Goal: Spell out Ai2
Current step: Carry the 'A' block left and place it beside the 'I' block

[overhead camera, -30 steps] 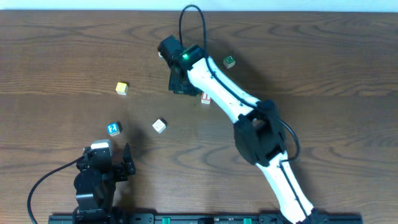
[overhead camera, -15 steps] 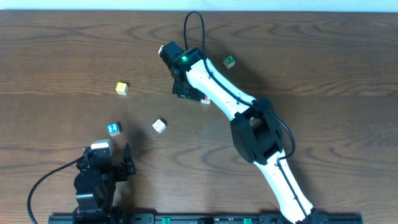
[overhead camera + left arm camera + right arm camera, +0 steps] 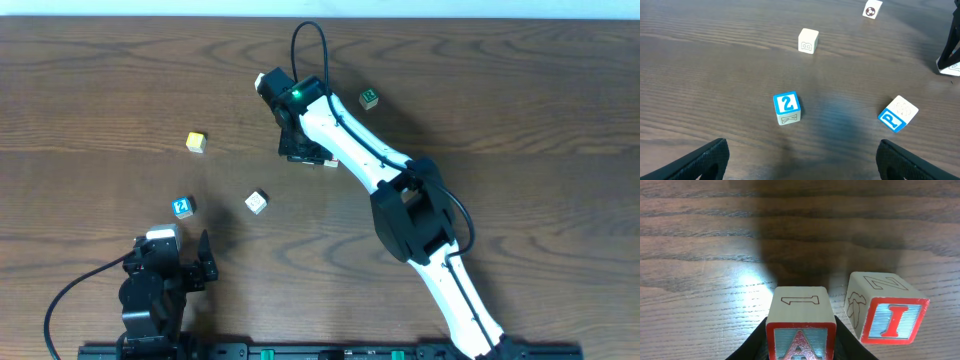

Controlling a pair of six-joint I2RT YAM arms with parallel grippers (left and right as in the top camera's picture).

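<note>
Right hand (image 3: 304, 151), lowered, has shifted beside I block (image 3: 888, 319), grasping A block (image 3: 800, 335).

Red A block (image 3: 800, 325), red I block (image 3: 888, 319), blue 2 block (image 3: 787, 107), blue P block (image 3: 897, 114)

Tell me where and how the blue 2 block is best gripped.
Come from above and pinch two opposite side faces of the 2 block. It is a cube lying flat, well apart from the P block, so every side looks free.
</note>
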